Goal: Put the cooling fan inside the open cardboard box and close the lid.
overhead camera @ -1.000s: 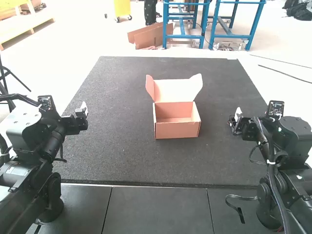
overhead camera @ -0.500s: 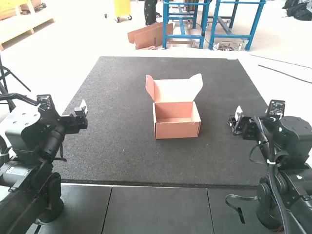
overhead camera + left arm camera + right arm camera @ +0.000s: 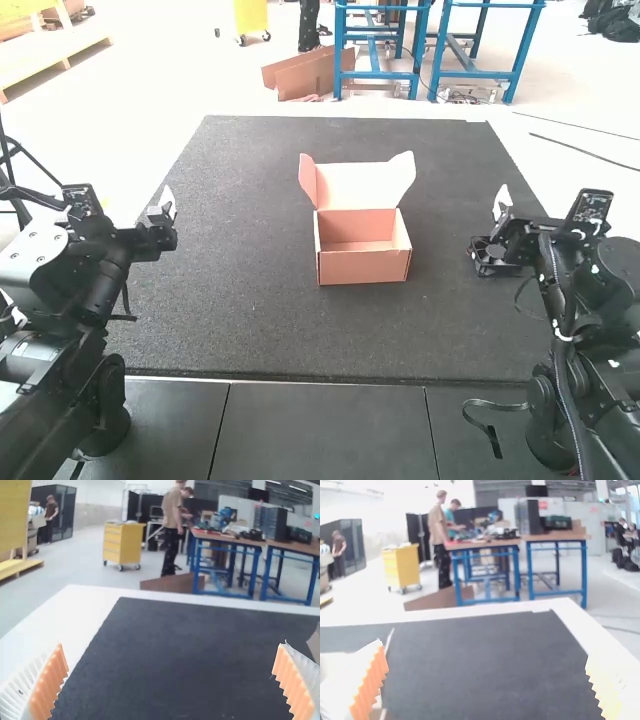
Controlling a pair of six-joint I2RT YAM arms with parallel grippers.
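open cardboard box (image 3: 363,250) waits mid-counter (image 3: 240,300), lid (image 3: 360,182) raised for loading; left gripper (image 3: 170,690) and right gripper (image 3: 487,687) flank it, both released.

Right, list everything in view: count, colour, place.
cardboard box: one, brown, at the middle of the mat, open, lid flap standing up at the back.
black object: one, at the mat's right edge by the right arm; possibly the cooling fan, too small to be sure.
mat: one, black, spread over the table.
table: one, white, showing around the mat.
left gripper: one, white and orange, open, above the mat's left edge.
right gripper: one, white and orange, open, above the mat's right edge.
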